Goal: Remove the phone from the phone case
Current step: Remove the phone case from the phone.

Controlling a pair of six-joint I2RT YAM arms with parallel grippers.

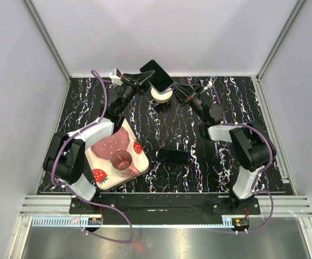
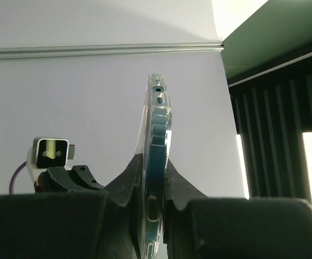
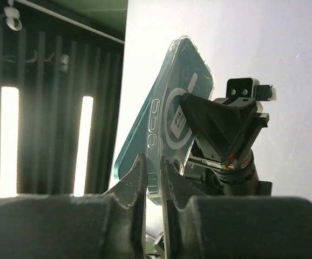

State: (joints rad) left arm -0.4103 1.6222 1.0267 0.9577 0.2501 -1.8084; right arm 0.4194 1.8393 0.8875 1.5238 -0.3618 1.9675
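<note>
A teal phone (image 1: pixel 157 74) in a clear case is held up in the air above the back of the table, between both grippers. My left gripper (image 1: pixel 144 82) is shut on it from the left. In the left wrist view the phone (image 2: pixel 159 135) is edge-on between the jaws, with the clear case (image 2: pixel 144 129) on its left face. My right gripper (image 1: pixel 177 90) is shut on the case's lower edge. In the right wrist view the clear case (image 3: pixel 180 108) shows a white ring and a label. The phone's teal edge (image 3: pixel 131 143) stands out from it on the left.
A white tape roll (image 1: pixel 161 96) sits under the phone. A black flat rectangular object (image 1: pixel 173 156) lies mid-table. A pink strawberry tray (image 1: pixel 99 175) with a dark red cup (image 1: pixel 122 160) sits at the front left. Grey walls enclose the black marbled table (image 1: pixel 231 108).
</note>
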